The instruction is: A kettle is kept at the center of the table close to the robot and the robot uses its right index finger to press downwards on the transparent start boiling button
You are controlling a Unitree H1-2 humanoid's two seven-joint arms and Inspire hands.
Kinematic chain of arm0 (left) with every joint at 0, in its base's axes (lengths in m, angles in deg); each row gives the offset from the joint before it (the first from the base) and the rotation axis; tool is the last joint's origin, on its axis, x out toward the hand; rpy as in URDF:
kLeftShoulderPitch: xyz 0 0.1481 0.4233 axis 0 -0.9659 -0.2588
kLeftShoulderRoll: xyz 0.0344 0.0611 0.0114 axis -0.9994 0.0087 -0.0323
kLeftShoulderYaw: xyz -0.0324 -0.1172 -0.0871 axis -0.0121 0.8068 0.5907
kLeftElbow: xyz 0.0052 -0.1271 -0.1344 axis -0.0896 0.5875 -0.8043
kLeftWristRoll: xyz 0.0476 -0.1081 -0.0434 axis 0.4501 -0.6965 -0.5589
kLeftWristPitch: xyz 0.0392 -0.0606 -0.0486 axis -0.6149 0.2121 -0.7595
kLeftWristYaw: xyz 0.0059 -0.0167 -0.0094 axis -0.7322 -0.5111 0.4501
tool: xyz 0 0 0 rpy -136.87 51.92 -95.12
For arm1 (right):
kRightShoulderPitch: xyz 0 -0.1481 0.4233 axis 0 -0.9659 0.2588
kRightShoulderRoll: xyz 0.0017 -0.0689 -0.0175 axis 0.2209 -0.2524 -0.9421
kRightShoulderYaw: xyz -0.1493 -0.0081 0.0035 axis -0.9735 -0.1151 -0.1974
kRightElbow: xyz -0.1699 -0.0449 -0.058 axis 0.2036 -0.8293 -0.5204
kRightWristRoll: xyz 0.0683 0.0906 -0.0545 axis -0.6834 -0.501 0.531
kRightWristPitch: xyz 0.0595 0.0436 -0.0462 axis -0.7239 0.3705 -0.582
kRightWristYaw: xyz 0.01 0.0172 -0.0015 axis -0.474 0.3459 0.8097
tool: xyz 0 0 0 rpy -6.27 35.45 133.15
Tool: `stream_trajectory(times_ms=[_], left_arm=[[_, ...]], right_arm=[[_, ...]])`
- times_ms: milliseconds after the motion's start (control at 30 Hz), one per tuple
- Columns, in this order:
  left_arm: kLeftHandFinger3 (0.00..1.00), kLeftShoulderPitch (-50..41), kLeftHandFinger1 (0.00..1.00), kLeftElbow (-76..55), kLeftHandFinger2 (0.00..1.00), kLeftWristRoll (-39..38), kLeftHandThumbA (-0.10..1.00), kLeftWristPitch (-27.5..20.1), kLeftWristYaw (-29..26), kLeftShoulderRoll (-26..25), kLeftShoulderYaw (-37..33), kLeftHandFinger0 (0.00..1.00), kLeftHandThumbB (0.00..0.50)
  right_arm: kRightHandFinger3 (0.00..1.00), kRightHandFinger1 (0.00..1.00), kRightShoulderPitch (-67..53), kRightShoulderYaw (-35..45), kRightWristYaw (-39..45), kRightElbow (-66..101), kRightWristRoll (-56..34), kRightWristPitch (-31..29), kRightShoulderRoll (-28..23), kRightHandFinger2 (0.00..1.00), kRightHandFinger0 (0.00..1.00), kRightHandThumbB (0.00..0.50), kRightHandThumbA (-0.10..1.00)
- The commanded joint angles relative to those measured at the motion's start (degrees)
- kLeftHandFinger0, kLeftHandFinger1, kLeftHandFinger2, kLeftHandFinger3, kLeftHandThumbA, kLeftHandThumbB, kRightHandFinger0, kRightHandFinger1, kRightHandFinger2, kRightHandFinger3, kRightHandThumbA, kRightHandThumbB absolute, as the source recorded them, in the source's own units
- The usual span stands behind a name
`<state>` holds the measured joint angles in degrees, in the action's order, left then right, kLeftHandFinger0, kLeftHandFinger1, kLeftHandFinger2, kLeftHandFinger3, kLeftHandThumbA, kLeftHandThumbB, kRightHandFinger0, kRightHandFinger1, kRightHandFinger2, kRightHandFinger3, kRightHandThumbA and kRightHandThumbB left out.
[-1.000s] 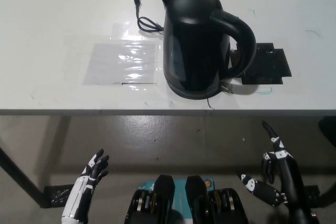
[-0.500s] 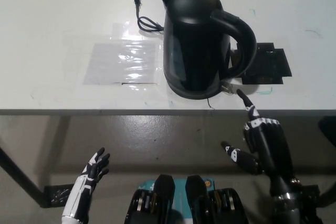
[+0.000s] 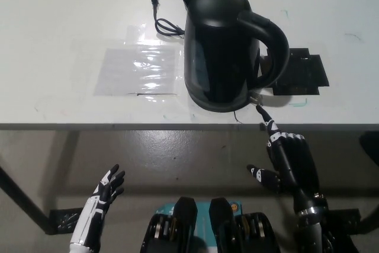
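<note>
A black kettle [image 3: 224, 48] stands upright on the white table [image 3: 59, 28], close to its near edge, handle pointing right. Its small transparent button [image 3: 255, 96] shows at the base under the handle. My black right hand [image 3: 287, 157] is raised below the table edge, one finger stretched out with its tip just beside the button; the other fingers are curled and the thumb sticks out left. Whether the tip touches the button I cannot tell. My white left hand [image 3: 102, 197] rests low at the lower left, open, holding nothing.
A black cord with plug [image 3: 161, 16] lies behind the kettle at its left. A clear plastic sheet [image 3: 139, 69] is taped flat left of the kettle. A black square mat [image 3: 302, 74] lies right of the handle. A table leg [image 3: 21, 197] runs below.
My right hand has moved forward and left from the bottom right, bringing its outstretched finger up to the kettle's base. The left hand and kettle have stayed put.
</note>
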<state>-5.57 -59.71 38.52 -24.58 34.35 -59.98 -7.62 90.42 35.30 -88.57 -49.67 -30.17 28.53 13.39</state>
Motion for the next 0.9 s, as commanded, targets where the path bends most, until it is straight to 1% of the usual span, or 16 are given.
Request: stream_trajectory(times_ms=[0,67,133,267,400,500,600,633,767,800,833,867], left_arm=[[1.00,0.7,1.00,-1.4,1.00,-0.4,1.00,-2.2,0.7,-0.8,0.0,1.00,0.202],[1.00,0.8,1.00,-1.2,1.00,-0.2,1.00,-2.5,0.7,-0.8,0.0,1.00,0.203],[1.00,0.8,1.00,-1.3,1.00,-0.1,1.00,-2.5,0.6,-0.9,0.0,1.00,0.216],[1.00,0.8,1.00,-1.4,1.00,-0.3,1.00,-2.4,0.6,-0.7,0.1,1.00,0.212],[1.00,0.7,1.00,-1.4,1.00,-0.4,1.00,-2.4,0.8,-0.7,0.1,1.00,0.201],[1.00,0.8,1.00,-1.2,1.00,-0.3,1.00,-2.5,0.7,-0.7,0.1,1.00,0.211],[1.00,0.7,1.00,-1.3,1.00,-0.2,1.00,-2.4,0.8,-0.8,0.0,1.00,0.215],[1.00,0.8,1.00,-1.3,1.00,-0.3,1.00,-2.4,0.8,-0.8,0.0,1.00,0.208],[1.00,0.7,1.00,-1.6,1.00,-0.1,1.00,-2.1,0.8,-0.7,0.0,1.00,0.203],[1.00,0.7,1.00,-1.6,1.00,0.0,1.00,-1.8,0.7,-0.7,0.1,1.00,0.218],[1.00,0.8,1.00,-1.5,1.00,0.0,1.00,-2.0,0.7,-0.7,0.1,1.00,0.219],[1.00,0.9,1.00,-1.4,1.00,0.0,1.00,-2.3,0.6,-0.6,0.1,1.00,0.212]], right_arm=[[1.00,0.00,2.8,-0.6,-2.7,-0.7,0.9,1.3,-0.6,0.00,0.00,0.178,0.99],[1.00,0.00,3.3,-0.6,-2.4,-1.3,0.7,1.6,-0.6,0.00,0.00,0.181,1.00],[1.00,0.00,3.7,-0.7,-2.6,-1.8,0.5,1.8,-0.7,0.00,0.00,0.177,0.98],[1.00,0.00,4.3,-0.8,-2.6,-2.4,0.0,2.1,-0.8,0.00,0.00,0.170,0.94],[1.00,0.00,5.0,-1.3,-2.5,-3.1,0.4,2.7,-1.0,0.00,0.00,0.157,0.98],[1.00,0.00,5.4,-1.6,-2.7,-3.4,0.3,2.8,-1.3,0.00,0.00,0.149,0.97],[1.00,0.00,5.8,-1.8,-2.9,-4.0,0.1,2.9,-1.4,0.00,0.00,0.150,0.98],[1.00,0.00,6.0,-1.8,-2.9,-4.2,0.0,3.0,-1.5,0.00,0.00,0.150,0.98],[1.00,0.00,6.3,-1.8,-3.0,-4.7,-0.4,3.1,-1.6,0.00,0.00,0.150,0.96],[1.00,0.00,6.5,-1.8,-2.8,-4.8,-0.5,3.3,-1.6,0.00,0.00,0.155,0.97],[1.00,0.00,6.6,-1.8,-2.7,-4.9,-0.5,3.5,-1.6,0.00,0.00,0.162,0.99],[1.00,0.00,6.9,-1.9,-3.1,-5.4,-0.4,3.2,-1.8,0.00,0.00,0.155,0.99]])
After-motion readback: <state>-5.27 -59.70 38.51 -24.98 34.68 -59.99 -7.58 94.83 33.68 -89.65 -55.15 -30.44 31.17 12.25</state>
